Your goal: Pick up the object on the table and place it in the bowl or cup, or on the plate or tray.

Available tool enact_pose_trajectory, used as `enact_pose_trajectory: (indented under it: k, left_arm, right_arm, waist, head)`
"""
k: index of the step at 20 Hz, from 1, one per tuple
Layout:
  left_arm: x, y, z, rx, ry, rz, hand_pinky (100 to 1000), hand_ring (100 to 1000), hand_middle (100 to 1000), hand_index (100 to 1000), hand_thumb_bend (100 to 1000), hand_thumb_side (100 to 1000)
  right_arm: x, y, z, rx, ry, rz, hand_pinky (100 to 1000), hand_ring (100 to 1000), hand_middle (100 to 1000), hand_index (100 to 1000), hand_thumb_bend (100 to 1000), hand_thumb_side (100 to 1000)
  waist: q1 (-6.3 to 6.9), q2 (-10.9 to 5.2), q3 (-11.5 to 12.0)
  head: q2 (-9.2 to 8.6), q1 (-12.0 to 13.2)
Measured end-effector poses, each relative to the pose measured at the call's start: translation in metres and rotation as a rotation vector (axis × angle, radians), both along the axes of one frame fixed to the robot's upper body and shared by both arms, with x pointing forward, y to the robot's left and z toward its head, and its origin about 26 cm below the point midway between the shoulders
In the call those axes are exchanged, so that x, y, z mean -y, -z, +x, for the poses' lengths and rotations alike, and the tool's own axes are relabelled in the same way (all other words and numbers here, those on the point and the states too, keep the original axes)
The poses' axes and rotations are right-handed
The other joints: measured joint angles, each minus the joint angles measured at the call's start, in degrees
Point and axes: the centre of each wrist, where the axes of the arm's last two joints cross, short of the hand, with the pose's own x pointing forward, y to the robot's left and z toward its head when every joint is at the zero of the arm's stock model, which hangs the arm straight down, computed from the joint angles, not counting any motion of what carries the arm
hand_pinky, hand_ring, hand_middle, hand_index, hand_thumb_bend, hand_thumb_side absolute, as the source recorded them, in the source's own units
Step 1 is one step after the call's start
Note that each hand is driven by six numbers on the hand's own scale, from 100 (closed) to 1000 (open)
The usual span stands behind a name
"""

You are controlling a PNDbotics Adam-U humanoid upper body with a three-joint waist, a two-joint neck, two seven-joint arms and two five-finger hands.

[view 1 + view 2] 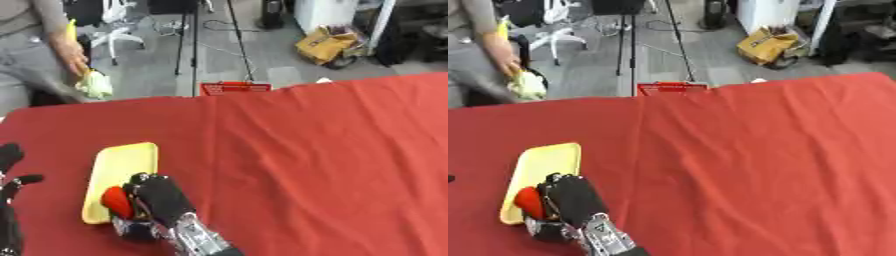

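A yellow rectangular tray lies on the red tablecloth at the lower left. My right hand reaches in from the bottom edge and hangs over the tray's near end, its fingers curled round a small red object. The red object sits at the tray's near edge; whether it touches the tray I cannot tell. My left hand shows at the far left edge of the left eye view, fingers relaxed and holding nothing.
The red cloth covers the whole table. A person is beyond the far left edge holding a pale yellow-green thing. Behind the table are a red crate, a stand, chairs and a yellow bag.
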Motion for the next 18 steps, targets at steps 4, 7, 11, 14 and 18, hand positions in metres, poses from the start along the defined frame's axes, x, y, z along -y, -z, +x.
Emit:
enact_pose_trajectory:
  k: [4, 7, 11, 14, 18]
  left_arm:
    - [0.001, 0.0, 0.0, 0.001, 0.003, 0.0, 523, 808, 767, 717, 643, 873]
    - [0.002, -0.001, 0.001, 0.002, 0.009, 0.001, 522, 807, 766, 717, 643, 873]
    - [0.005, -0.003, 0.002, 0.006, 0.025, 0.005, 522, 806, 765, 717, 644, 873]
    - [0.006, -0.004, 0.003, 0.008, 0.034, 0.005, 522, 806, 765, 717, 644, 873]
    - [0.007, -0.005, 0.003, 0.012, 0.043, 0.005, 522, 806, 765, 717, 645, 873]
  right_arm:
    - [-0.009, -0.003, -0.005, 0.043, 0.053, -0.025, 377, 430, 473, 565, 136, 478]
    - [-0.014, -0.009, -0.007, 0.085, 0.089, -0.049, 522, 541, 579, 680, 250, 550]
    - [-0.013, -0.011, -0.006, 0.071, 0.145, -0.183, 897, 851, 889, 932, 454, 585]
    - [-0.012, -0.009, -0.004, -0.019, 0.146, -0.349, 972, 911, 938, 967, 466, 578]
    - [-0.01, -0.014, -0.002, -0.09, 0.175, -0.496, 976, 917, 940, 977, 386, 590]
  waist:
    - [0.0, 0.01, 0.6]
    - [0.0, 0.01, 1.35]
    - [0.0, 0.14, 2.78]
    - [0.0, 0.41, 3.44]
    - [0.0, 0.45, 4.07]
  head:
    - [-0.45, -0.46]
    - [-0.89, -0.84]
    - [-1.56, -1.75]
    - [-1.96, -2.18]
    - [-2.5, -2.56]
